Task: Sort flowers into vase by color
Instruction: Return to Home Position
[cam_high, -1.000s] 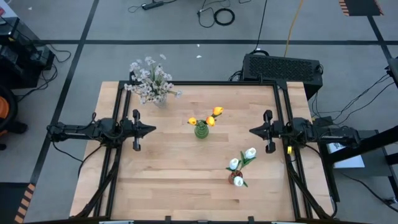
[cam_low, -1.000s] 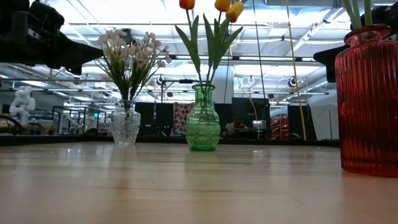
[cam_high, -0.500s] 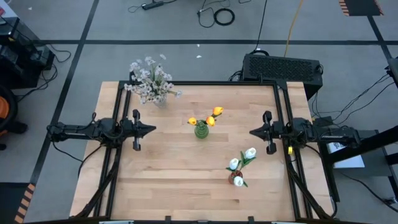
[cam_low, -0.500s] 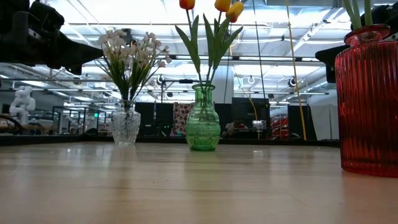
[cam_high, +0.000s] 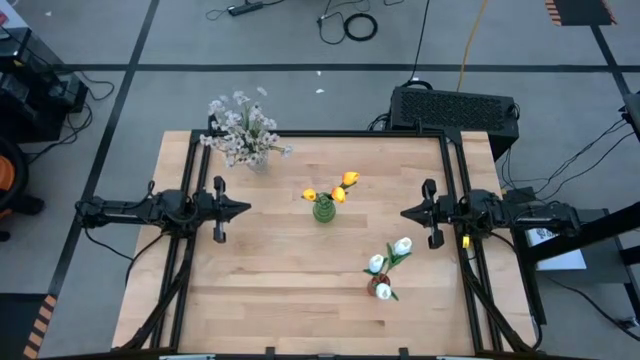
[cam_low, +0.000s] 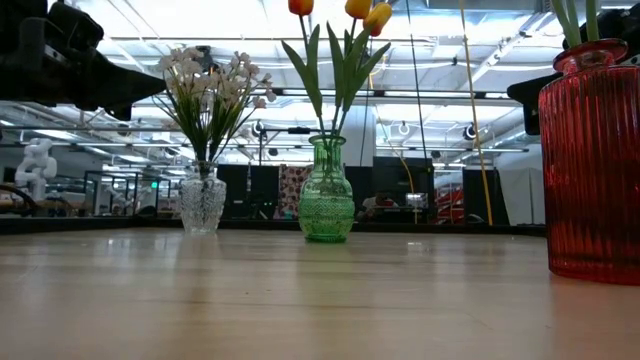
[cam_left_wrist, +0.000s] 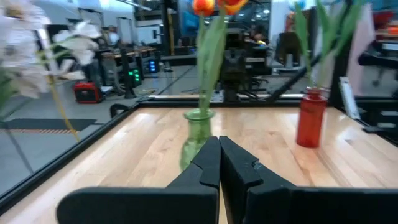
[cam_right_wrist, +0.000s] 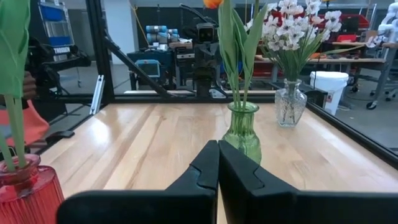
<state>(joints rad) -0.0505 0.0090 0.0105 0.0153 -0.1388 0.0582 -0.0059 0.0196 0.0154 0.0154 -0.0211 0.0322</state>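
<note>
- At the table's two side edges: left hand (cam_high: 243, 209) and right hand (cam_high: 406, 211) sit mirrored, pointing inward at mid-table and clear of every vase. Reads as the parked home pose.
- Both wrist views show the fingers pressed together tip to tip with nothing between them, so both hands are empty.
- Far left corner: clear cut-glass vase (cam_high: 257, 160) holds the bushy spray of tiny pale whitish-pink blossoms (cam_high: 240, 128). From above, the heads spread past the table's far edge.
- Centre: green textured glass vase (cam_high: 323, 210) holds the orange-yellow tulips (cam_high: 340, 187).
- Near right: red ribbed glass vase (cam_high: 378, 287) holds the white tulips (cam_high: 390, 262), on the right hand's side of the table.
- One colour per vase, vases upright and well apart. My read is that the spacing keeps the stems from tangling and leaves each arm a clear approach.
- No loose stems visible on the table, so sorting looks complete.
- Surface: light wooden plank table (cam_high: 270, 290), with a black metal frame rail (cam_high: 320, 133) round the edges; both arms are mounted at the sides.
- Room: grey floor with dark tape lines and loose cables, and a black vented box (cam_high: 455, 105) behind the far right corner.
- The low view shows a large workshop hall with ceiling strip lights and equipment in the background.
</note>
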